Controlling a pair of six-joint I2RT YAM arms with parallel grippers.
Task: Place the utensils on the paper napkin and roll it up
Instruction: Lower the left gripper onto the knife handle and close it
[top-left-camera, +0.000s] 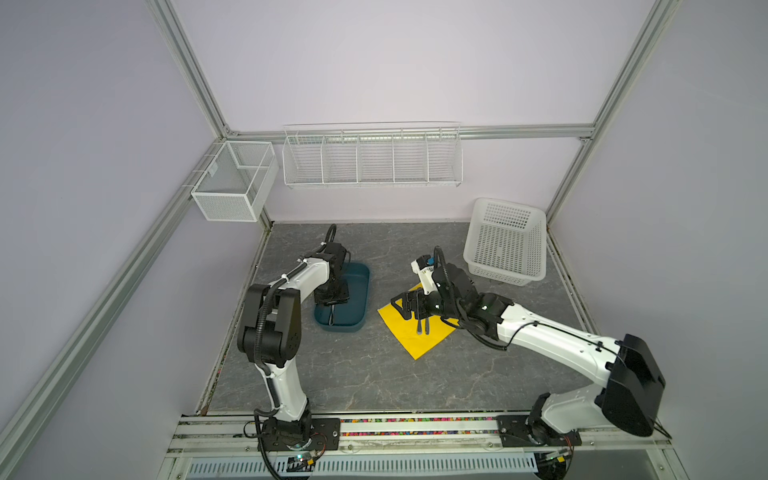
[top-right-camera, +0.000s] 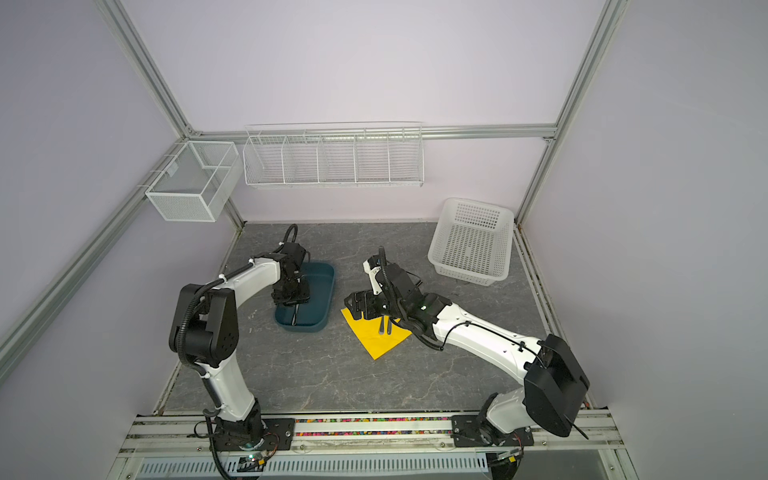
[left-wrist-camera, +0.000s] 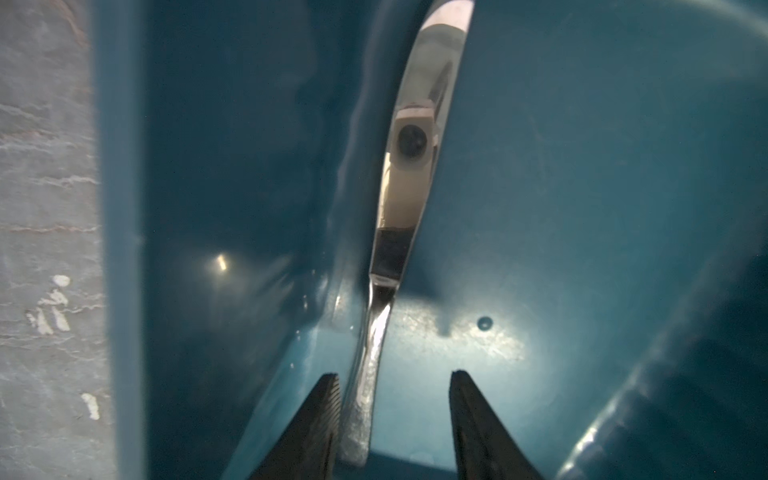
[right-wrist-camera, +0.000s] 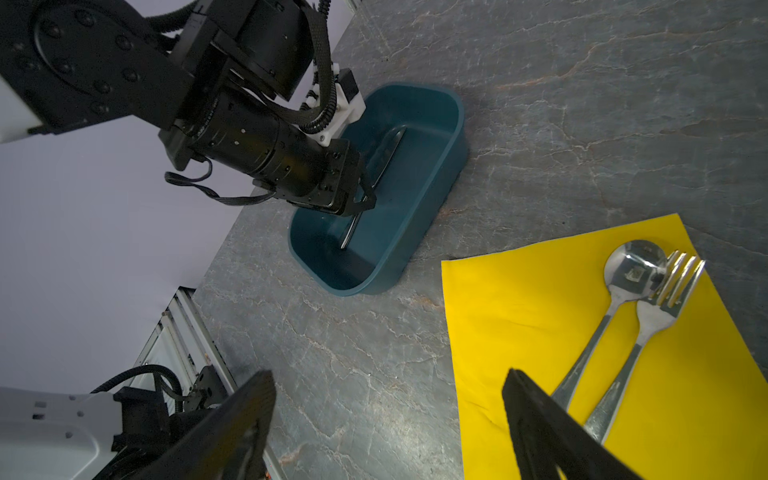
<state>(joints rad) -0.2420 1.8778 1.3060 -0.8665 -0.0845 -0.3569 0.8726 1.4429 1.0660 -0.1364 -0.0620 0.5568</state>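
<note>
Left hand (left-wrist-camera: 392, 374): apart, straddling the knife (left-wrist-camera: 409, 187) handle down in the tub (left-wrist-camera: 582, 208). I judge it lined up to pinch, not yet clamped.
Right hand (right-wrist-camera: 388, 374): wide apart, empty, above the napkin's edge.
Napkin (right-wrist-camera: 519, 324): flat on the bench (right-wrist-camera: 582, 124), with spoon (right-wrist-camera: 633, 264) and fork (right-wrist-camera: 660, 307) lying parallel on it, which suits rolling.

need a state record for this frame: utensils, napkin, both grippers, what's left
napkin: flat, unrolled
on napkin: spoon and fork, side by side
knife: in the teal tub
left gripper: open, inside the tub, jaws on either side of the knife handle
right gripper: open, empty, over the napkin's edge
left to do: knife onto napkin, then roll
</note>
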